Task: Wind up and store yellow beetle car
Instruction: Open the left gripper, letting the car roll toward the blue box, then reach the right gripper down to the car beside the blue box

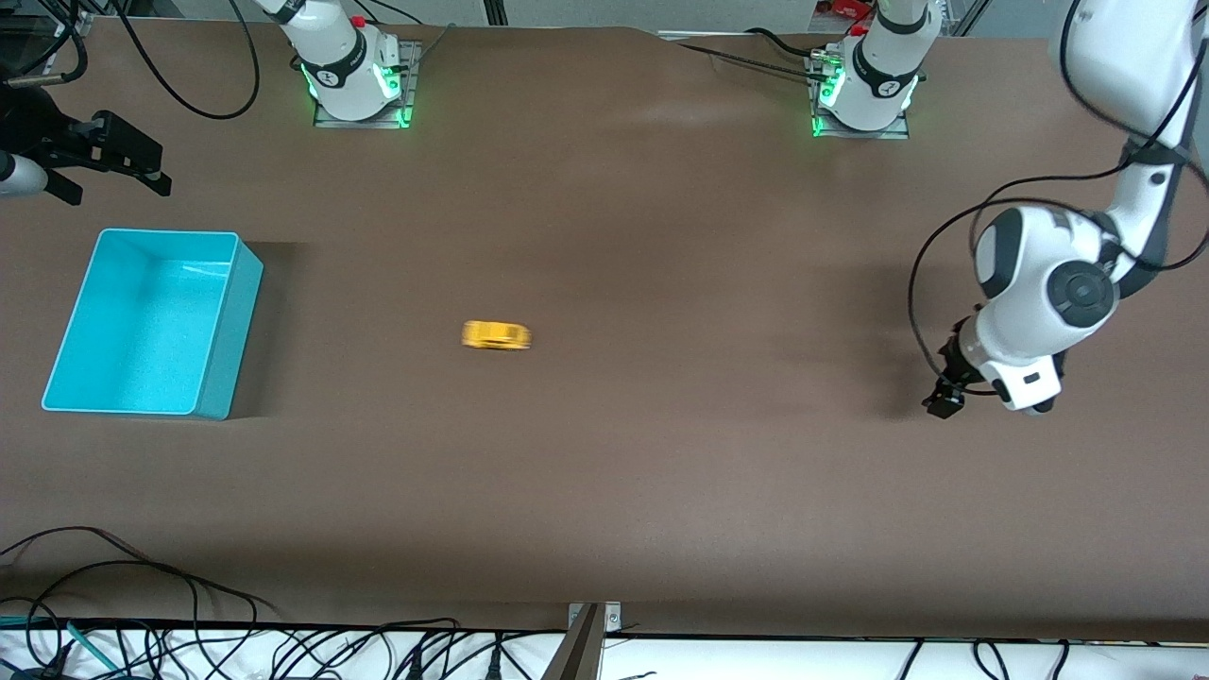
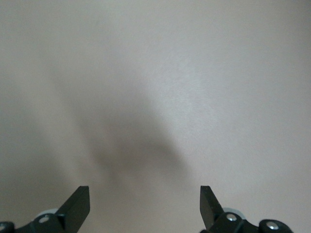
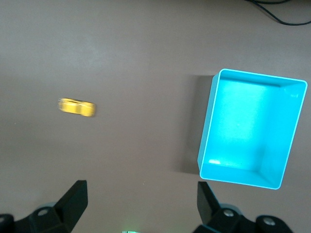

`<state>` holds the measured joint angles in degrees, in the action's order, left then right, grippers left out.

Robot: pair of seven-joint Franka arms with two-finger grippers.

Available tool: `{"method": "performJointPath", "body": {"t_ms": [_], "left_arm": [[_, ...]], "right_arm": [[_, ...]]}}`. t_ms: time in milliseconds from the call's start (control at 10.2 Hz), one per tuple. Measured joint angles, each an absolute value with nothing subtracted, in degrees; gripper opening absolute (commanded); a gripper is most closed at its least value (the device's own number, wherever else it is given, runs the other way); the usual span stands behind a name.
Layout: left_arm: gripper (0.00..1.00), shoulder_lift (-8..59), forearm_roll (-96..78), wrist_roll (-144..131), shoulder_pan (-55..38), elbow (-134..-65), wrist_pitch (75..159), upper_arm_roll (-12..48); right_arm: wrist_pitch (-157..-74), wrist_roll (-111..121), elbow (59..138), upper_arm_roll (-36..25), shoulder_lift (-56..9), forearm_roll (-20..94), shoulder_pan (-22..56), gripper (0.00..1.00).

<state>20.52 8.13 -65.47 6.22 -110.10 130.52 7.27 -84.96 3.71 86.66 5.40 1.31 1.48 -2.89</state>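
Toy adrift: yellow beetle car (image 1: 496, 335) sits blurred mid-bench (image 1: 661, 472), well apart from the turquoise bin (image 1: 227, 331).
Left pincer (image 1: 945, 397) hangs spread over bare bench; right pincer (image 1: 118, 156), spread too, waits above the bin's end.

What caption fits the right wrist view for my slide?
Open right gripper above the table, with the blurred yellow beetle car apart from the empty turquoise bin.

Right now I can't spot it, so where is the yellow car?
The yellow car sits on the bare table near its middle, between the turquoise bin at the right arm's end and the left gripper, with neither gripper touching it.
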Motion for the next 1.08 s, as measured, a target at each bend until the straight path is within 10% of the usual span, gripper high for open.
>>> {"method": "performJointPath", "body": {"t_ms": [1078], "left_arm": [[1.0, 11.24, 7.7, -23.61, 6.73, -101.24, 105.66, 10.38]], "right_arm": [[-84.75, 3.71, 86.86, 5.11, -0.35, 1.45, -2.92, 1.0]]}}
